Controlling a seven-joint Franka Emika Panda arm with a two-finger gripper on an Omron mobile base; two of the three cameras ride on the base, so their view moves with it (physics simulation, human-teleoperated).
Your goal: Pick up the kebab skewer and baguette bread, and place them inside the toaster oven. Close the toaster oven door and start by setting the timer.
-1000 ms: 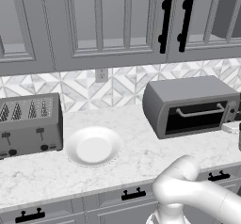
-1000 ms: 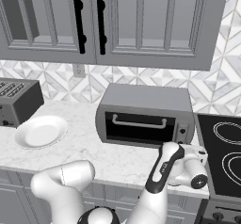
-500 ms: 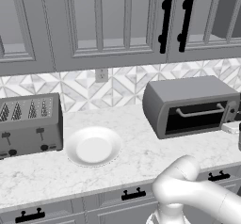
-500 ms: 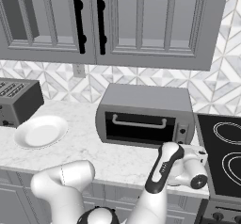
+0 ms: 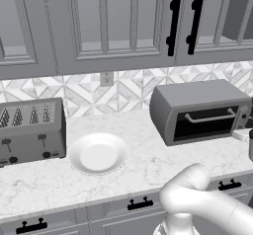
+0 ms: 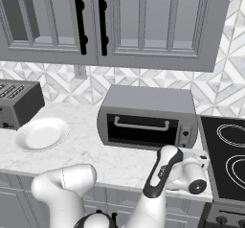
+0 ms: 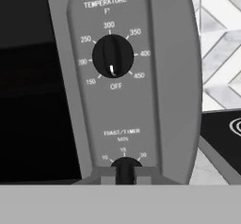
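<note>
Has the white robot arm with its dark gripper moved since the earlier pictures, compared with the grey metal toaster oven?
Yes, slightly. In the right base view the gripper sits at a slightly different spot below the grey metal toaster oven's knob panel than before.

Worktop layout, seen from the base cameras

The oven (image 5: 200,110) stands on the worktop (image 5: 148,165) against the back wall; the plate (image 5: 98,153) lies to its left, the toaster (image 5: 30,130) further left, the stove (image 6: 227,157) to its right, cabinets (image 5: 123,21) above.
</note>
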